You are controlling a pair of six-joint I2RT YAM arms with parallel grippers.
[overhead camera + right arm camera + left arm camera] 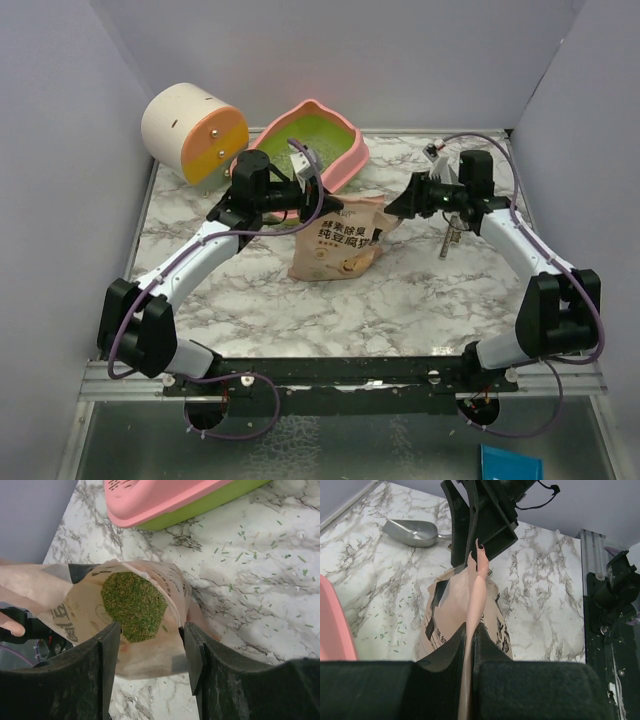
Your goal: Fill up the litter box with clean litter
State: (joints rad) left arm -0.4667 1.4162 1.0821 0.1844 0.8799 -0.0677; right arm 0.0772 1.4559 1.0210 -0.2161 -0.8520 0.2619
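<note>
**Operator:** Which step is in hand?

**Technician:** Opening the bag (335, 248) ahead of the pour. The left pincer (471, 630) is clamped on a flattened edge of the bag's mouth. The right pincer (151, 627) has its fingers apart, straddling the open mouth, and I judge there is no firm grip on that side. No pour has begun.

**Operator:** Locate the task items.

**Technician:** The litter (134, 605) sits inside the bag and shows through the mouth. The box (348, 158) stands at the back of the desk (430, 300), near the bag. Whether it holds any litter cannot be told.

**Operator:** Next move?

**Technician:** Probably: secure the second grip, lift, bring the mouth above the box, then tilt. The mouth should be held open and over the green interior before tilting.

**Operator:** Materials?

**Technician:**
- Bag: thin, tan and creased. It looks limp and likely to fold under load.
- Litter: fine green grains in a loose mass, so it should flow freely.
- Box: smooth plastic that looks rigid, with a wavy pink rim and a lime-green inside.
- Desk: smooth marble pattern, strewn with stray grains (240, 555).
- Scoop (412, 531): grey metal, lying on the desk beside the right arm.
</note>
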